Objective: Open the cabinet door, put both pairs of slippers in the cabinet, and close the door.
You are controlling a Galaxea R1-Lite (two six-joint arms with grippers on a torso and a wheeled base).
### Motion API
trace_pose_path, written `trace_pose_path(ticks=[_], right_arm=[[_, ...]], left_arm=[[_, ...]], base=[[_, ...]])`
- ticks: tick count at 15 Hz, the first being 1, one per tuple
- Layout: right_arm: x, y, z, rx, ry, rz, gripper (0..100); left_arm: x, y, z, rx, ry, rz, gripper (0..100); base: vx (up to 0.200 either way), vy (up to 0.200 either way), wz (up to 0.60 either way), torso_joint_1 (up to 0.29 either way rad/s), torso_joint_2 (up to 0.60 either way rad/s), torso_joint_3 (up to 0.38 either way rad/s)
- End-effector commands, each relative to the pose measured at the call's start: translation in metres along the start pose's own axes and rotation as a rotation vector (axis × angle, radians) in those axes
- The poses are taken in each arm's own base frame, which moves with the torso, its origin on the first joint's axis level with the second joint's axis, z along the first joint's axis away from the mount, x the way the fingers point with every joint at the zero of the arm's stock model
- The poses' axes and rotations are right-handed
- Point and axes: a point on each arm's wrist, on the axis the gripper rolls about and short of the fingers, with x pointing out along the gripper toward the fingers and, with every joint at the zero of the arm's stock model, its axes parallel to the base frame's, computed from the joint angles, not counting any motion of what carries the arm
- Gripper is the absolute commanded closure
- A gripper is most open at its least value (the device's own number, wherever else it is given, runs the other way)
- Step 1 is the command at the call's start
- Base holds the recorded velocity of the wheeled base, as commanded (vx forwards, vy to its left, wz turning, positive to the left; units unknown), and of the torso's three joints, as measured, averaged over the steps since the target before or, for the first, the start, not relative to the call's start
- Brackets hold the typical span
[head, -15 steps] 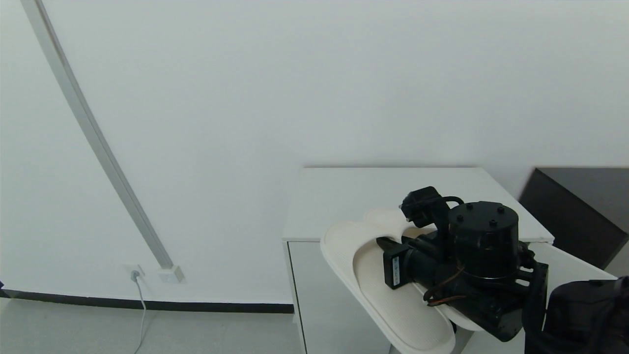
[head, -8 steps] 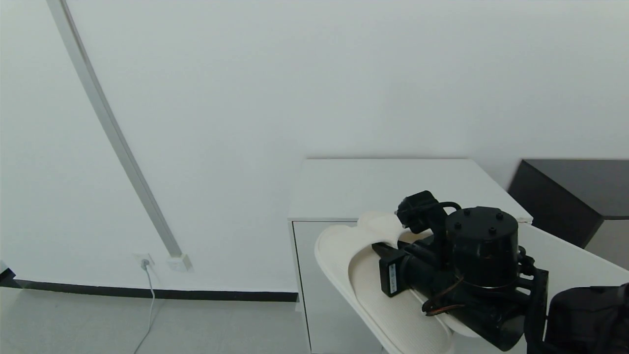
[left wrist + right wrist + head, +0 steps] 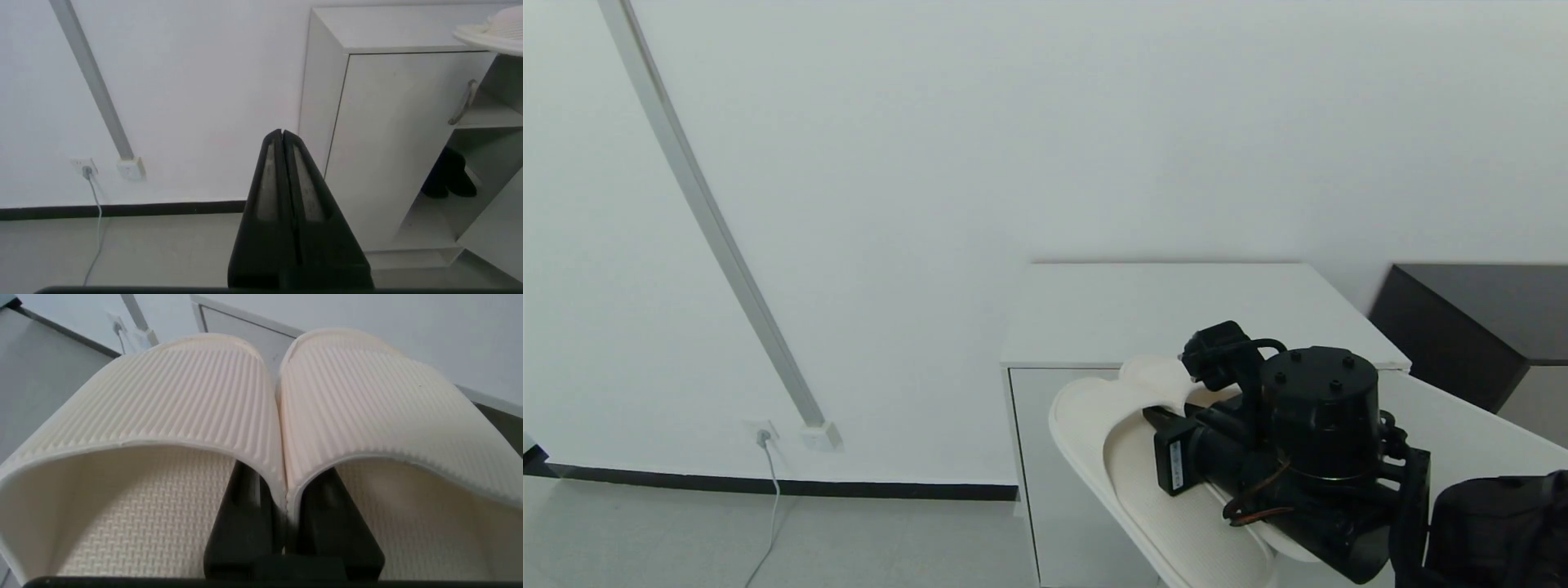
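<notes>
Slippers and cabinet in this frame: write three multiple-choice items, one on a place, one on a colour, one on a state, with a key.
1. Where are the cream slippers?
A. On the floor
B. In the right gripper
C. On a chair

2. What colour is the pair inside the cabinet?
A. Red
B. Cream
C. Black

3. How is the left gripper?
A. Shut, empty
B. Wide open
C. Shut on a slipper

Key:
1 B: it pinches the two straps together, in front of the cabinet.
2 C: the black pair stands on the lower shelf behind the open door.
3 A: its fingers meet with nothing between them.
</notes>
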Motion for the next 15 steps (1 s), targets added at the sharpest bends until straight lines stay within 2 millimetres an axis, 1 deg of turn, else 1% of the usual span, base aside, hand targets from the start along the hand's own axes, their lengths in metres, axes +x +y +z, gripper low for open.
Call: trace_pose_path(ticks=[1, 7, 15], right_arm=[[0.0024, 0.0005, -0.0029, -0.002, 0.009, -0.001, 100], [0.0066, 0.0014, -0.0060, -0.004, 0.016, -0.002, 100], [0.0066, 0.0029, -0.0070, -0.003, 0.006, 0.004, 100]], left_arm=[[0.0000, 0.0000, 0.0000, 0.000, 0.000, 0.000, 100], [0.0000, 0.0000, 0.0000, 0.000, 0.000, 0.000, 100], [0.0000, 0.0000, 0.0000, 0.000, 0.000, 0.000, 100]], base=[[0.000, 0.000, 0.00, 0.000, 0.00, 0.000], [0.000, -0.200, 0.00, 0.001, 0.00, 0.002], [0.000, -0.200, 0.00, 0.006, 0.00, 0.005]])
